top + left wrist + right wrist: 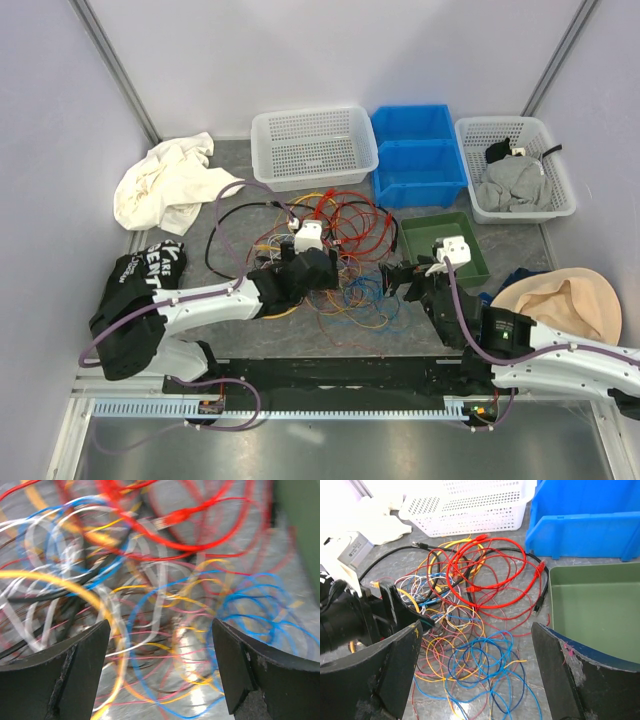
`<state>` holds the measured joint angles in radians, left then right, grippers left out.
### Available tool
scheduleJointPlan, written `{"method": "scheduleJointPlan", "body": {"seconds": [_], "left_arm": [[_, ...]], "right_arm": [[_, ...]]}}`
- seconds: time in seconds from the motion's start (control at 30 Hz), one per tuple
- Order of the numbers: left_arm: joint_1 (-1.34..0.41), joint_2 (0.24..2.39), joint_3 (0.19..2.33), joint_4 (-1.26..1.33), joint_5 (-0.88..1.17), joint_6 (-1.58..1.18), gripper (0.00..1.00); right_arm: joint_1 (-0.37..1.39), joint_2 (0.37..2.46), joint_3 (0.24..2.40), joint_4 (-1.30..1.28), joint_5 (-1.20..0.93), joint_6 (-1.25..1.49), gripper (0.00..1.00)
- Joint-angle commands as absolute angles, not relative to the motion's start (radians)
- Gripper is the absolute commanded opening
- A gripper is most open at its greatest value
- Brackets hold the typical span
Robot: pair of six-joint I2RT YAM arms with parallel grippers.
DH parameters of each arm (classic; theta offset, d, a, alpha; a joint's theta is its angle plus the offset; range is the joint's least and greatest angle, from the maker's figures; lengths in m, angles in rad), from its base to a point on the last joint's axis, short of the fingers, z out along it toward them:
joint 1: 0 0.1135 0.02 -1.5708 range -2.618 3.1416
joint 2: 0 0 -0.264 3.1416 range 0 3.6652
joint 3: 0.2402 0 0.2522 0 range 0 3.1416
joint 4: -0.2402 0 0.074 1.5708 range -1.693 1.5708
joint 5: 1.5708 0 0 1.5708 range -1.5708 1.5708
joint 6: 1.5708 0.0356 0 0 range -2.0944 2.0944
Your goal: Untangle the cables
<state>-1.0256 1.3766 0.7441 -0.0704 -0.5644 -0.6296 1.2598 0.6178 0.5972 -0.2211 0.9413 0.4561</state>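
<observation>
The cables (335,250) lie in a tangled pile mid-table: thick red loops (490,570), thin blue coils (490,665), and yellow, pink, white and black strands. My left gripper (325,270) is low over the pile's left side, jaws open. In the left wrist view (160,665), blurred yellow, blue and pink wires lie between its fingers (60,675). It also shows in the right wrist view (390,607). My right gripper (400,277) is open and empty at the pile's right edge, above the blue coils (475,670).
A green tray (470,265) lies right of the pile. Behind it stand a white basket (313,147), blue bins (415,155) and a second white basket (560,185) holding grey cloth. A white cloth (165,180), black cloth (135,300) and tan hat (560,305) lie at the sides.
</observation>
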Motion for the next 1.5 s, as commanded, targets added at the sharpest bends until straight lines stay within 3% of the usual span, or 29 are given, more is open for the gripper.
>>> {"method": "scheduleJointPlan", "body": {"seconds": [0.0,0.3,0.4,0.43,0.5,0.53,0.67,0.93,1.2,1.47], "left_arm": [[-0.970,1.345,0.690,-0.155,-0.577,-0.745,0.88],[-0.939,1.465,0.646,-0.111,-0.477,-0.781,0.83],[-0.936,1.515,0.646,-0.077,-0.434,-0.781,0.65],[-0.936,1.522,0.646,-0.066,-0.428,-0.779,0.50],[-0.936,1.519,0.646,-0.063,-0.420,-0.772,0.37],[-0.936,1.505,0.647,-0.063,-0.419,-0.766,0.23],[-0.936,1.367,0.657,-0.119,-0.458,-0.703,0.03],[-0.936,0.947,0.702,-0.107,-0.381,-0.494,0.02],[-0.936,0.874,0.664,-0.029,-0.232,-0.361,0.02],[-0.942,0.790,0.359,0.403,-0.080,-0.250,0.02]], "right_arm": [[1.259,0.572,0.586,-0.282,0.933,0.482,0.98],[1.258,0.540,0.546,-0.302,0.949,0.525,0.98],[1.258,0.540,0.542,-0.307,0.951,0.540,0.98],[1.258,0.545,0.540,-0.308,0.956,0.545,0.98],[1.259,0.551,0.540,-0.311,0.956,0.551,0.98],[1.258,0.555,0.541,-0.311,0.953,0.554,0.98],[1.258,0.591,0.554,-0.308,0.945,0.558,0.98],[1.258,0.661,0.591,-0.207,0.900,0.493,0.98],[1.246,0.732,0.695,0.053,0.861,0.324,0.98],[0.964,1.037,0.887,0.002,0.382,0.454,0.98]]}}
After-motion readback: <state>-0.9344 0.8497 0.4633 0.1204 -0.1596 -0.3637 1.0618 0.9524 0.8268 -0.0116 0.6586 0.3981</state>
